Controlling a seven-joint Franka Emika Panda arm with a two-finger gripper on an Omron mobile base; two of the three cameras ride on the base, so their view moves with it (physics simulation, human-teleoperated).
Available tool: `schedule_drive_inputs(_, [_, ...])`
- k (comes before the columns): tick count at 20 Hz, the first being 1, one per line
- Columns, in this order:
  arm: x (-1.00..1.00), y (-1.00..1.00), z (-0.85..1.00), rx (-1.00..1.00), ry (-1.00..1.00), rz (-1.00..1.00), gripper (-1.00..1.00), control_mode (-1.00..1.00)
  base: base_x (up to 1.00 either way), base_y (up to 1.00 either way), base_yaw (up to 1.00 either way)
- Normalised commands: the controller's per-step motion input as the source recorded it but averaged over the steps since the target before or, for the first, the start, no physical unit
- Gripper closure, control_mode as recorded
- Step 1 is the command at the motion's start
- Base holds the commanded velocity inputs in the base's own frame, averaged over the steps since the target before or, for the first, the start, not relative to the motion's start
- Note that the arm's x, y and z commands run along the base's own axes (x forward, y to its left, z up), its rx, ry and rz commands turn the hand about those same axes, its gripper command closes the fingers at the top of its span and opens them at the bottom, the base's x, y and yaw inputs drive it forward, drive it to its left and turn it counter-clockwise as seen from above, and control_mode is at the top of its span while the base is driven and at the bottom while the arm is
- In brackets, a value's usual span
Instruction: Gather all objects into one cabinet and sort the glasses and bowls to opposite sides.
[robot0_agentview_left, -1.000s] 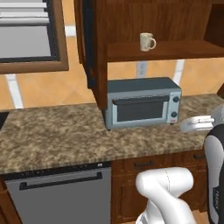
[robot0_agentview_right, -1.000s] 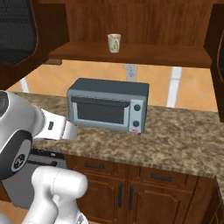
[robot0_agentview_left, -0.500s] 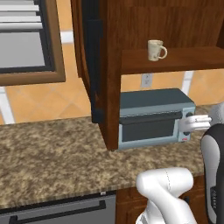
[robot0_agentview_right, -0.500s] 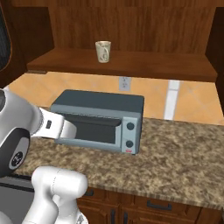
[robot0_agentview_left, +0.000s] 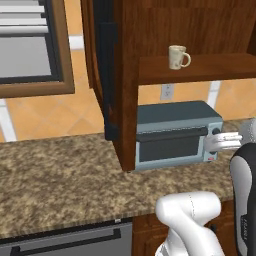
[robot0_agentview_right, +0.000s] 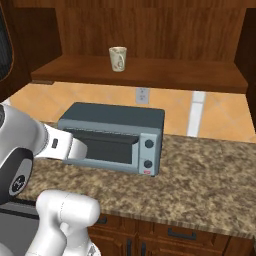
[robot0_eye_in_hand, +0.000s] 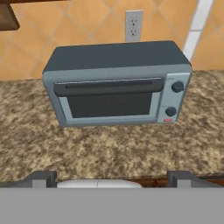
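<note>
One small cream mug (robot0_agentview_left: 178, 56) with a side handle stands upright on the shelf board of the dark wooden wall cabinet (robot0_agentview_left: 210, 70). The right base view shows the same mug (robot0_agentview_right: 118, 58) on that shelf (robot0_agentview_right: 150, 75). The cabinet's tall door (robot0_agentview_left: 102, 75) hangs open at the left. My gripper (robot0_eye_in_hand: 113, 177) is open with nothing between its fingertips (robot0_eye_in_hand: 41, 178). It faces the counter well below the shelf, far from the mug. My white hand (robot0_agentview_left: 223, 142) hovers in front of the oven's right end. The bowls are out of view.
A blue-grey toaster oven (robot0_eye_in_hand: 116, 85) sits on the speckled granite counter (robot0_agentview_right: 210, 175) under the shelf, with a wall outlet (robot0_eye_in_hand: 134, 25) behind it. A framed window (robot0_agentview_left: 30, 50) lies left of the cabinet. A dishwasher (robot0_agentview_left: 65, 240) and drawers (robot0_agentview_right: 180, 232) sit below.
Both base views have shifted and closed in on the cabinet and oven, so the base has driven. The mug has stayed on the shelf. The gripper remains open.
</note>
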Motion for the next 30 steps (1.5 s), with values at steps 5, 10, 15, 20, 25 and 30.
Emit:
schedule_drive_inputs(5, [0.00, 0.00, 0.00, 0.00, 0.00, 0.00, -1.00, 1.00, 0.00, -0.01, 0.00])
schedule_drive_inputs(10, [0.07, -0.11, 0.44, 0.00, 0.00, 0.00, -1.00, -1.00, 0.00, 0.00, -0.01])
schedule_drive_inputs(15, [0.00, -0.24, 1.00, 0.00, -0.33, 0.09, -1.00, -1.00, 0.00, 0.00, 0.00])
schedule_drive_inputs(20, [0.19, -0.12, 1.00, -0.02, -0.31, 0.17, -1.00, -1.00, 0.00, 0.00, 0.00])
schedule_drive_inputs(25, [0.51, -0.04, 1.00, -0.04, -0.24, 0.20, -1.00, -1.00, 0.00, 0.00, 0.00])
schedule_drive_inputs(30, [0.27, 0.03, 0.16, -0.06, -0.03, 0.10, -1.00, -1.00, 0.00, 0.00, 0.00])
